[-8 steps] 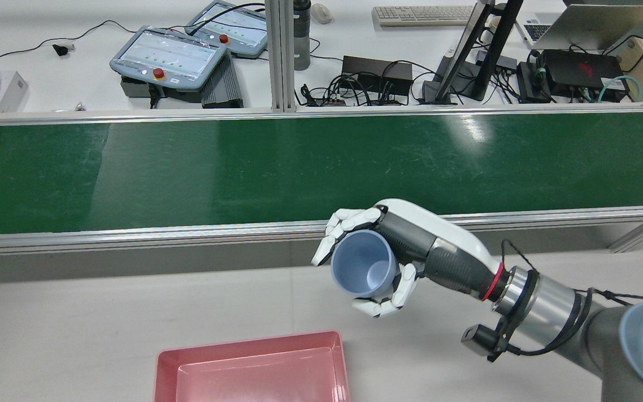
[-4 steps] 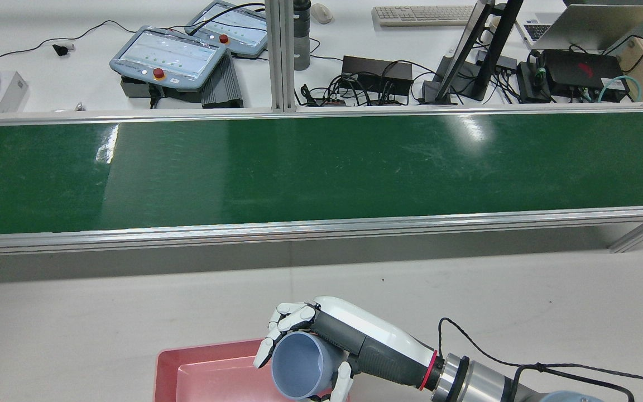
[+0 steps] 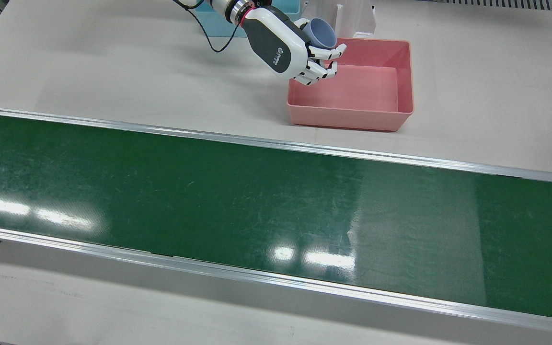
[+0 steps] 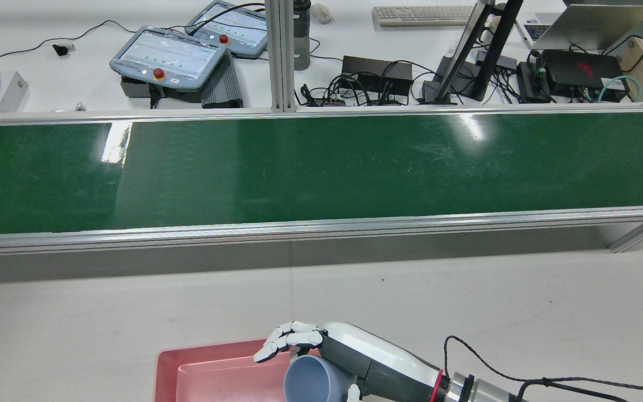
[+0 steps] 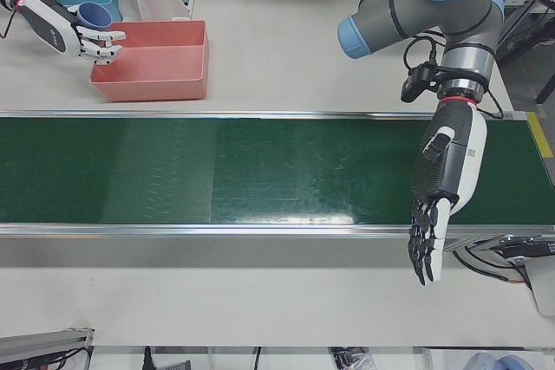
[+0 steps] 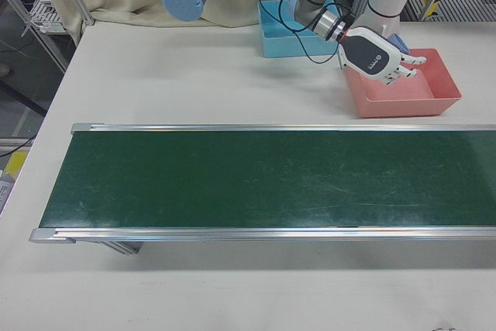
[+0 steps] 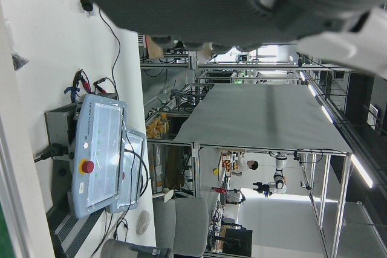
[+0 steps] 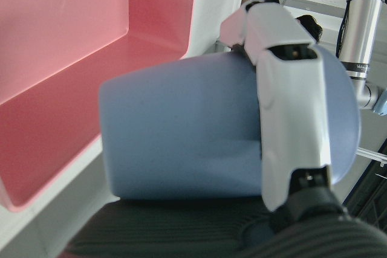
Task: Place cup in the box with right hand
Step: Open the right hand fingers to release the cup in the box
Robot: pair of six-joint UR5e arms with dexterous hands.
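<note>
My right hand [image 3: 285,45] holds a light blue cup [image 3: 321,33] on its side over the near-arm edge of the pink box [image 3: 350,122]. The box holds nothing else. In the rear view the hand [image 4: 355,357] has the cup [image 4: 313,382] above the box [image 4: 210,363], with the long fingers lifted a little off the cup's rim. In the right hand view the thumb [image 8: 290,119] lies across the cup [image 8: 181,137], and the box's floor [image 8: 72,58] is just below. My left hand [image 5: 442,188] hangs open and empty over the belt's front edge.
A green conveyor belt [image 3: 257,201] runs across the table between the box and the operators' side. A blue bin [image 6: 279,36] and a white pedestal [image 3: 355,17] stand close behind the box. Control pendants and cables [image 4: 171,56] lie beyond the belt.
My right hand has carried the cup from near the belt's edge back and down to over the pink box. Its long fingers have loosened from the cup's rim.
</note>
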